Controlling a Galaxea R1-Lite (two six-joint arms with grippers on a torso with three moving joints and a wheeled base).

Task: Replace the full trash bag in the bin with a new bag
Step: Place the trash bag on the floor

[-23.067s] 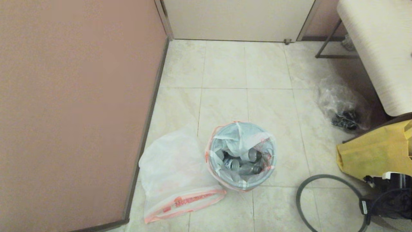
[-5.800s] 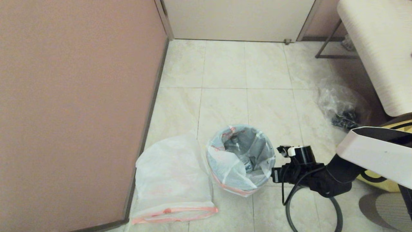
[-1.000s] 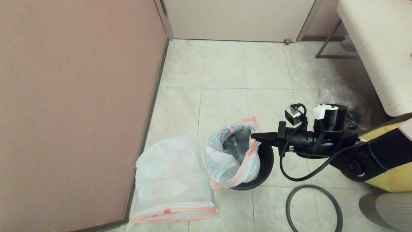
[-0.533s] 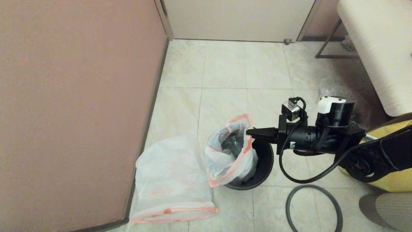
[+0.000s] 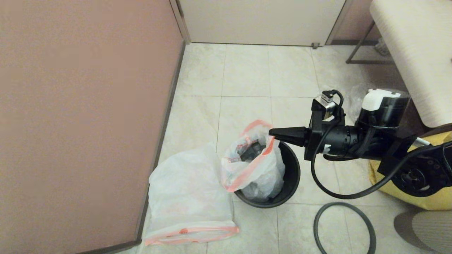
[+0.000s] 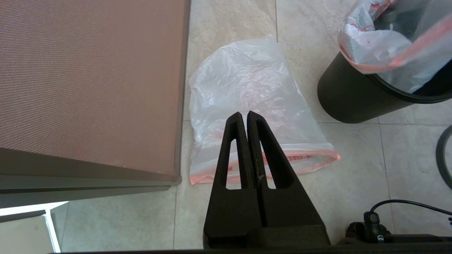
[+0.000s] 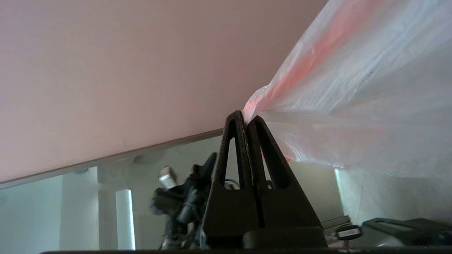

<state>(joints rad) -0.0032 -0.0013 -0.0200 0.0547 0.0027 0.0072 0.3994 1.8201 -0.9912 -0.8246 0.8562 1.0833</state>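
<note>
Tiled floor is showing beneath the bin (image 5: 291, 176); right gripper (image 5: 272, 133) is pinching the full trash bag (image 5: 252, 165) by its band, probably flimsy yet can-heavy.

My right gripper (image 5: 272, 133) reaches level toward my left, jaws pinched tight. My left gripper (image 6: 246, 114) hangs parked, fingers together.

Right gripper (image 7: 247, 120): black tapered fingers pinched together, frame centre.
Held: translucent white thin plastic bag (image 7: 353, 106), orange-pink band, upper right.
</note>
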